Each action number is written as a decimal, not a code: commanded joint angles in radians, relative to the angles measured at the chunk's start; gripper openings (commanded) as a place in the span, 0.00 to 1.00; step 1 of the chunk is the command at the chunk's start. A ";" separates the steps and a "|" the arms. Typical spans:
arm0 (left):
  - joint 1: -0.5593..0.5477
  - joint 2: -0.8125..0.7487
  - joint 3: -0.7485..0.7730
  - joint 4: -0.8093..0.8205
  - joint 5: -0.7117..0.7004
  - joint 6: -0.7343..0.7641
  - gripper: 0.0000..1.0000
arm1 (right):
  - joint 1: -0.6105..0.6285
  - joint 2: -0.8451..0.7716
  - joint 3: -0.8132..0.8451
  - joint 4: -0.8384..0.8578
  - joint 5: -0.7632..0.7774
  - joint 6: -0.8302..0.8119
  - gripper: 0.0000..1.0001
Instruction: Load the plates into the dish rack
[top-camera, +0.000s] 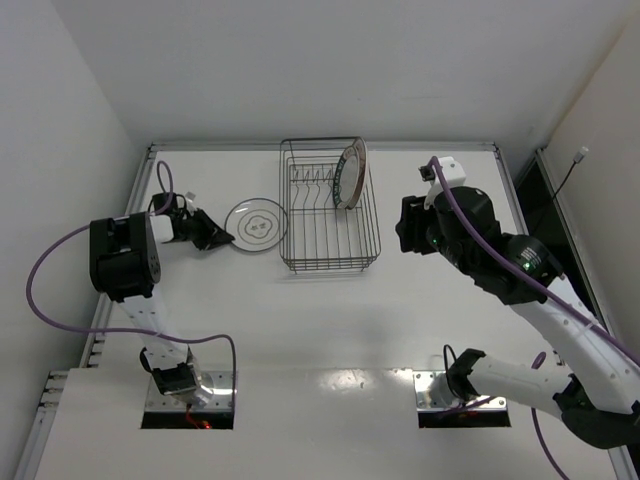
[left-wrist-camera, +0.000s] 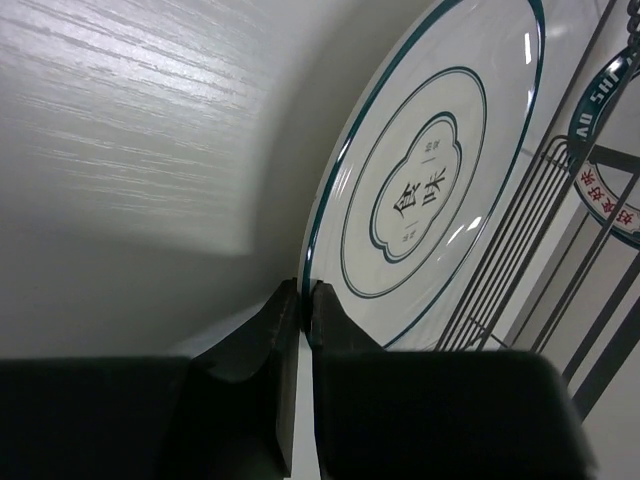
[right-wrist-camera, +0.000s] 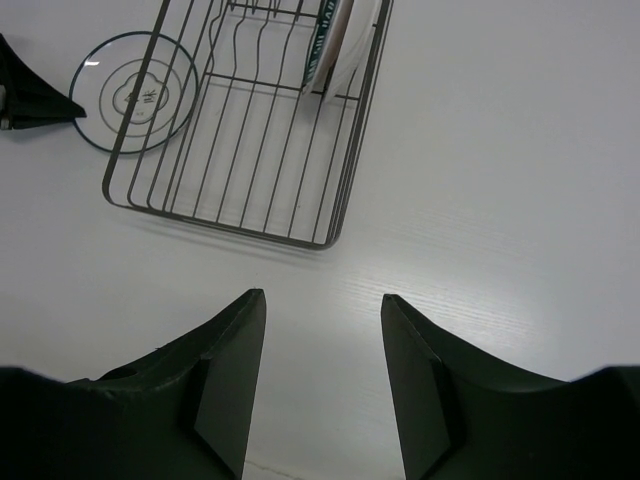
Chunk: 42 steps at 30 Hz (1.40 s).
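A white plate with thin dark rings (top-camera: 254, 226) lies about flat on the table just left of the dish rack (top-camera: 330, 255). My left gripper (top-camera: 218, 235) is shut on its left rim; the left wrist view shows both fingertips pinching the plate's (left-wrist-camera: 430, 170) edge, gripper (left-wrist-camera: 303, 293). A plate with a dark-blue patterned rim (top-camera: 349, 173) stands upright at the rack's far right, with a white plate leaning against it (right-wrist-camera: 352, 35). My right gripper (right-wrist-camera: 322, 300) is open and empty, above the table right of the rack (right-wrist-camera: 250, 130).
The rack's wires (left-wrist-camera: 520, 270) run close beside the held plate. Upright prongs (top-camera: 312, 180) stand along the rack's back left. A raised rim (top-camera: 320, 146) borders the table at the back and sides.
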 joint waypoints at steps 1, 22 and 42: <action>0.005 -0.027 -0.028 -0.078 -0.090 0.052 0.00 | -0.002 0.000 0.039 0.013 0.020 0.014 0.47; 0.093 -0.340 -0.372 1.340 0.439 -0.698 0.00 | -0.011 0.018 -0.096 0.186 -0.371 0.053 0.47; -0.146 -0.361 -0.372 1.404 0.502 -0.715 0.00 | -0.111 0.388 -0.131 0.768 -0.667 0.185 0.49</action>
